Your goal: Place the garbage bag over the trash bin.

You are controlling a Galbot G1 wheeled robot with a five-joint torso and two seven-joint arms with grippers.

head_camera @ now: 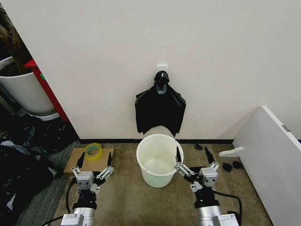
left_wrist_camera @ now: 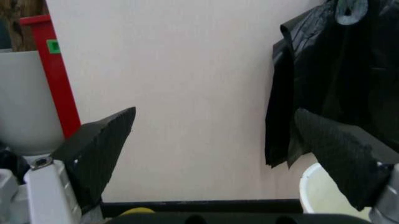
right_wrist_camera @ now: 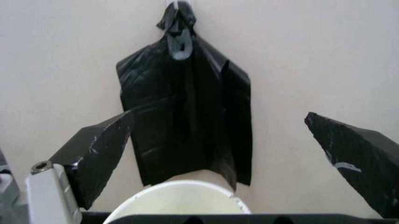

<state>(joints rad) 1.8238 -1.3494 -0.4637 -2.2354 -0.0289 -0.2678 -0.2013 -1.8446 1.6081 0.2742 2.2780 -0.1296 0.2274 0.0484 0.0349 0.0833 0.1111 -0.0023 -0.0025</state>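
**Pre-grasp: bag not yet taken**

Bag point(head_camera: 160, 110) hangs on wall hook point(head_camera: 162, 70), 12 o'clock above bin point(head_camera: 159, 160). Left gripper point(head_camera: 94, 162) at bin's 9, right gripper point(head_camera: 193, 159) at 3; both jaws wide, empty. Next, I'd judge: reach up, pinch bag off hook.

black garbage bag point(head_camera: 160, 110) hangs on wall above upright trash bin point(head_camera: 160, 165).
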